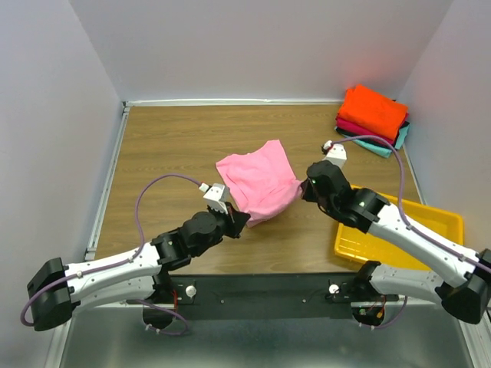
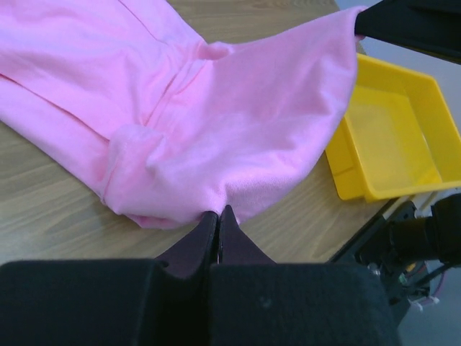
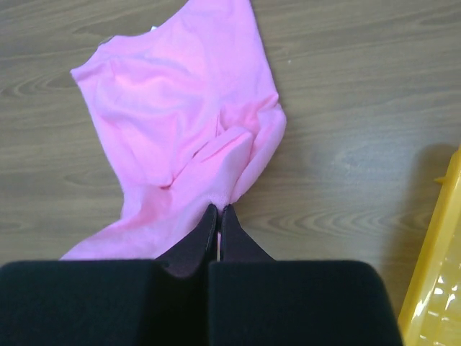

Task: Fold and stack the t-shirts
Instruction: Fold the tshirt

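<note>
A light pink t-shirt (image 1: 259, 179) lies crumpled in the middle of the table, its near edge lifted between both arms. My left gripper (image 1: 239, 220) is shut on the shirt's near-left edge (image 2: 209, 194), fingertips (image 2: 209, 225) pinching the cloth. On the near-right edge, my right gripper (image 1: 304, 188) is shut too, with the pink cloth (image 3: 194, 144) gathered at its tips (image 3: 218, 210). A stack of folded t-shirts (image 1: 373, 115), bright orange on top with crimson, dark and teal below, sits at the back right corner.
A yellow plastic tray (image 1: 449, 222) stands at the near right, under the right arm, and shows as a yellow tray (image 2: 392, 137) to the right in the left wrist view. White walls enclose the wooden table (image 1: 169, 146).
</note>
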